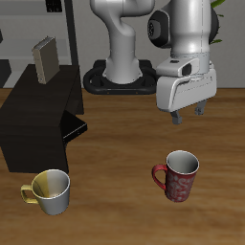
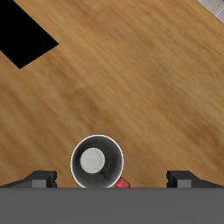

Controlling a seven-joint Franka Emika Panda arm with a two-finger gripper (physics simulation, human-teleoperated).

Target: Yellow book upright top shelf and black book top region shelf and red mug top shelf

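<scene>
Gripper [image 1: 189, 117] hangs in the air above the table [image 1: 124, 144], farther back than the red mug [image 1: 177, 175] and clear of it, nothing between the fingers. Jaws stand apart: in the wrist view both fingertips [image 2: 39, 179] show wide of each other with the mug's rim between them, seen from above.

Red mug stands upright on the table near the front edge, open mouth up, pale grey inside, handle toward the yellow-and-white mug [image 1: 50, 191]. In the wrist view the red mug [image 2: 96, 162] is seen straight down: round pale rim, grey floor, a bit of red handle poking out at the edge.

Yellow-and-white mug is upright too, near the front edge, well apart from the red mug, just in front of the shelf [image 1: 38, 120].

Shelf sits on the table beside the robot base, dark boxy unit, flat top. Yellow book [image 1: 44, 59] stands upright on the shelf top toward its back end, leaning slightly, dull olive-grey cover. In the wrist view a black patch shows, well apart from the mug.

Black book: in the shelf's lower compartment, sticking out from under the shelf top; cannot tell just how it lies.
</scene>
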